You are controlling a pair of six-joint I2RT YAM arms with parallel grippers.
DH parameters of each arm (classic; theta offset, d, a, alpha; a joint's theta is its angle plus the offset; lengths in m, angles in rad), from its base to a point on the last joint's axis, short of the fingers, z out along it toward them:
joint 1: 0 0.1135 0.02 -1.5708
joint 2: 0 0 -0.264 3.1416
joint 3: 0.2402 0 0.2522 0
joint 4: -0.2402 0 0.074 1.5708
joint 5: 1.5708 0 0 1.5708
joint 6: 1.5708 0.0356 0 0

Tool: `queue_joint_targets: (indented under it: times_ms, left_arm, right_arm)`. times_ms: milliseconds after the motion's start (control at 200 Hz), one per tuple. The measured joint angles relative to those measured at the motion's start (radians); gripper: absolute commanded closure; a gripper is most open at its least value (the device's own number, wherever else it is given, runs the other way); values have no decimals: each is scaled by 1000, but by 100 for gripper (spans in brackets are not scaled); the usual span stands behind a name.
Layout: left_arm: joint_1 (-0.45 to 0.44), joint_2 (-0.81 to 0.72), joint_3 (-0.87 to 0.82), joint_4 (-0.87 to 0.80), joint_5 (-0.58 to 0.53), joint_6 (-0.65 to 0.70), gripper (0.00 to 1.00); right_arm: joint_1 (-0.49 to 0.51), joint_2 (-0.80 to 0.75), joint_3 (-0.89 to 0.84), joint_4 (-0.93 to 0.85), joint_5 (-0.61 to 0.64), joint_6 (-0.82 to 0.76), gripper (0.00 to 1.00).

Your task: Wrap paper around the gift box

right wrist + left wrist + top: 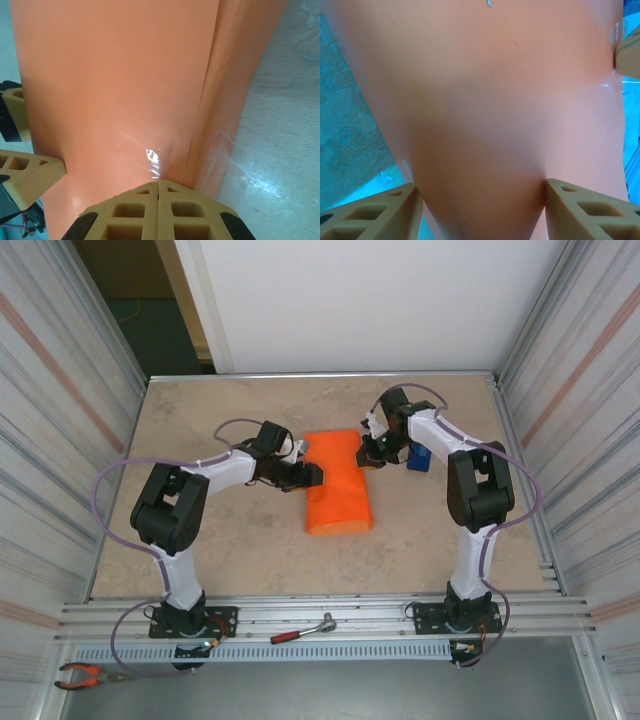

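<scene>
Right tool (158, 187) clenched — left tool (480, 200) spread astride paper (337, 483) (no readable writing)

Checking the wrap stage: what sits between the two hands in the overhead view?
The bright orange paper bundle fills the stretch between the left hand and the right hand; the top external view shows both at its opposite sides.

Both arms reach in toward the middle of the top view, elbows bent. Left tool (312, 474) sits just left of centre, fingers (375, 212) spread apart at the bottom corners of its wrist view. Right tool (371, 454) is right of centre, angled down, with its fingers (135, 210) pressed flat together at the bottom middle of its own camera, zero gap between them.
</scene>
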Motion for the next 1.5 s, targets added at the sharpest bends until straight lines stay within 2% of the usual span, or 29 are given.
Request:
queue_joint_targets:
  times_ms: [80, 566, 762, 1017, 1213, 1503]
  left_arm:
    - [0, 0, 0, 0, 0, 0, 38]
    - [0, 0, 0, 0, 0, 0, 38]
    - [0, -1, 0, 0, 0, 0, 39]
    - [0, -2, -2, 1, -1, 0, 39]
    - [0, -2, -2, 1, 0, -1, 40]
    - [0, -3, -2, 1, -1, -1, 40]
  right_arm:
    - [3, 0, 2, -2, 10, 0, 88]
    - [14, -11, 4, -2, 40, 5, 85]
    - [19, -18, 3, 3, 36, 17, 74]
    - [18, -19, 3, 5, 25, 27, 72]
    - [18, -20, 3, 8, 16, 40, 65]
    - [18, -26, 2, 11, 16, 45, 61]
